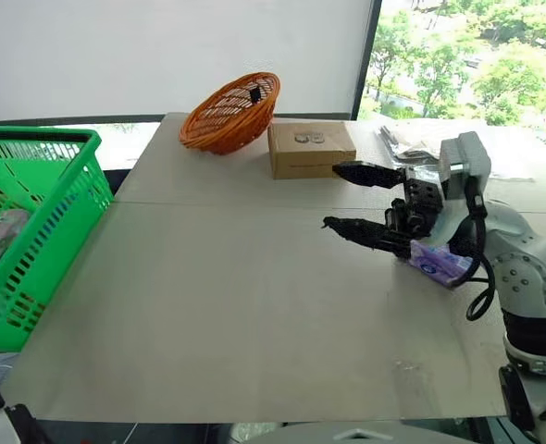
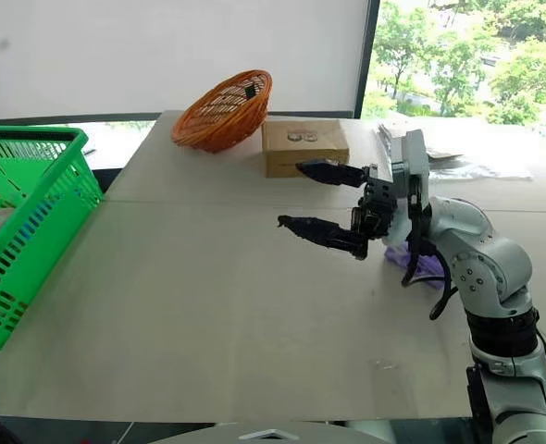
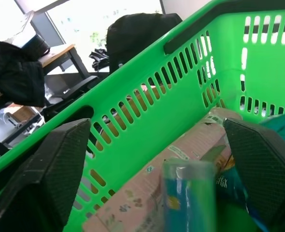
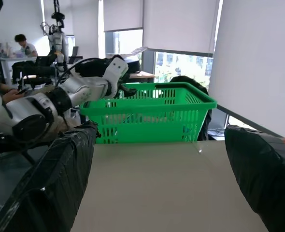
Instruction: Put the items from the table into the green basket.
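My left gripper [image 3: 157, 130] is open above the green basket [image 3: 147, 101], its fingers [image 3: 60, 164] spread wide. Between them a blurred blue-and-clear tube [image 3: 188, 193] stands free of both pads, down among the basket's contents. The right wrist view has that gripper [image 4: 127, 90] at the basket's [image 4: 152, 116] far left corner. My right gripper [image 1: 331, 195] hangs open and empty over the right part of the table [image 1: 236, 296], pointing left. The purple tissue pack [image 1: 437, 262] lies on the table just behind and under its wrist, partly hidden.
The green basket [image 1: 32, 222] stands off the table's left edge, holding a pink carton [image 3: 147, 188] and a teal packet [image 3: 282, 125]. At the table's back are an orange wicker basket [image 1: 231, 113], a cardboard box [image 1: 310, 148] and clear wrappers [image 1: 407, 143].
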You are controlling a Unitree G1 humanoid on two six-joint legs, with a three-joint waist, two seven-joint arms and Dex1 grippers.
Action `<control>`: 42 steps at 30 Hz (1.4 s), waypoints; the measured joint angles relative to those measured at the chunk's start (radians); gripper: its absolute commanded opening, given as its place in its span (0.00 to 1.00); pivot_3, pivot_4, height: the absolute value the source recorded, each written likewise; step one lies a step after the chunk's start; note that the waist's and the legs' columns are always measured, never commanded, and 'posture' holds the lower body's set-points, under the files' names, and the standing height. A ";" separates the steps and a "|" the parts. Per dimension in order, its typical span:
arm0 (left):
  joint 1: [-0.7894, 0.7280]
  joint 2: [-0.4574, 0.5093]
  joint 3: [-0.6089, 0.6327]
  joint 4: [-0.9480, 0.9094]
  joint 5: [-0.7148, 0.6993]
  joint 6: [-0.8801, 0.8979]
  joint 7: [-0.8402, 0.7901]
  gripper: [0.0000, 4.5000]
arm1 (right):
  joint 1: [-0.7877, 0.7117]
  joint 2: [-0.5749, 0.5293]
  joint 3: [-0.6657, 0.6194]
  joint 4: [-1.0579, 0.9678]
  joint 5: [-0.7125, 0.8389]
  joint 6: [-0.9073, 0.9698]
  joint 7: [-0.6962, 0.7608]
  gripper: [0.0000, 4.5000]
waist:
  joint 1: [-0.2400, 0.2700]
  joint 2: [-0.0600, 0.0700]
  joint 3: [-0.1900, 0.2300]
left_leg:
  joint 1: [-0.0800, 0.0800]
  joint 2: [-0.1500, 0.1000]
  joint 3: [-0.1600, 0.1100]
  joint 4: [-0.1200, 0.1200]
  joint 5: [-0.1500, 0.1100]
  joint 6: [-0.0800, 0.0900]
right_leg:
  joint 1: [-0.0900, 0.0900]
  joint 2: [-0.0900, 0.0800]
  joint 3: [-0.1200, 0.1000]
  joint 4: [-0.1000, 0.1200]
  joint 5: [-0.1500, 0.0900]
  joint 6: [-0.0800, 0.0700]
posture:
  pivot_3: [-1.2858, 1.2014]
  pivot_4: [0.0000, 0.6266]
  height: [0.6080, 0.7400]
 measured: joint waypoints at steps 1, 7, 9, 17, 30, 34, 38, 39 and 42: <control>-0.018 -0.003 0.000 0.004 -0.003 0.000 -0.001 0.99 | 0.009 -0.014 0.001 -0.002 0.002 0.002 0.012 1.00 | 0.000 -0.001 -0.001 | 0.000 0.000 0.000 0.000 0.000 0.000 | 0.000 0.000 -0.001 0.000 0.000 0.000 | 0.59 0.00 1.00; -0.101 -0.053 -0.102 -0.108 -0.053 -0.026 -0.125 0.99 | 0.052 -0.050 -0.005 0.016 -0.027 -0.010 0.025 1.00 | 0.007 -0.003 -0.005 | 0.000 -0.001 -0.001 0.001 0.000 0.000 | 0.001 -0.002 -0.003 0.001 0.000 0.000 | 0.59 0.00 1.00; -0.119 -0.088 -0.192 -0.220 -0.089 -0.009 -0.205 0.99 | 0.080 -0.061 -0.008 0.047 -0.073 -0.034 0.011 1.00 | 0.006 -0.002 -0.010 | 0.000 -0.003 0.000 0.001 0.000 0.000 | 0.001 -0.004 -0.003 0.001 0.000 0.000 | 0.58 0.00 1.00; -0.119 -0.213 -0.560 -0.604 -0.259 0.139 -0.541 0.99 | 0.264 -0.102 -0.037 0.154 -0.300 -0.183 -0.070 1.00 | -0.015 0.008 -0.013 | 0.000 -0.003 0.002 0.002 0.003 0.005 | 0.001 -0.003 -0.002 0.003 0.000 0.000 | 0.55 0.01 1.00; -0.173 -0.238 -0.731 -0.635 -0.307 0.166 -0.809 0.99 | 0.481 -0.127 -0.106 0.047 -0.513 -0.232 -0.286 1.00 | -0.133 0.025 0.002 | 0.025 -0.002 0.011 0.009 0.004 0.007 | 0.020 0.018 0.007 0.011 -0.007 0.001 | 0.50 0.05 1.00; -0.109 -0.104 -0.673 -0.657 -0.360 0.202 -0.928 0.99 | 0.502 -0.147 -0.044 0.096 -0.650 -0.288 -0.320 1.00 | -0.172 0.026 0.009 | 0.028 0.002 0.020 0.008 0.004 0.007 | 0.020 0.021 0.015 0.012 -0.007 0.002 | 0.51 0.06 1.00; 0.007 -0.012 -0.579 -0.720 -0.428 0.236 -1.031 0.99 | 0.418 -0.144 0.009 0.217 -0.741 -0.341 -0.336 1.00 | -0.176 0.025 0.018 | 0.032 0.004 0.023 0.008 0.004 0.007 | 0.020 0.023 0.018 0.013 -0.007 0.002 | 0.53 0.05 1.00; 0.038 0.003 -0.553 -0.735 -0.440 0.235 -1.049 0.99 | 0.390 -0.142 0.017 0.247 -0.747 -0.347 -0.329 1.00 | -0.173 0.024 0.019 | 0.032 0.005 0.023 0.008 0.004 0.007 | 0.020 0.023 0.018 0.013 -0.007 0.002 | 0.53 0.05 1.00; 0.098 0.019 -0.489 -0.748 -0.441 0.225 -1.064 0.99 | 0.315 -0.136 0.052 0.332 -0.786 -0.363 -0.327 1.00 | -0.157 0.023 0.020 | 0.032 0.007 0.023 0.007 0.003 0.007 | 0.019 0.023 0.018 0.013 -0.007 0.002 | 0.55 0.04 1.00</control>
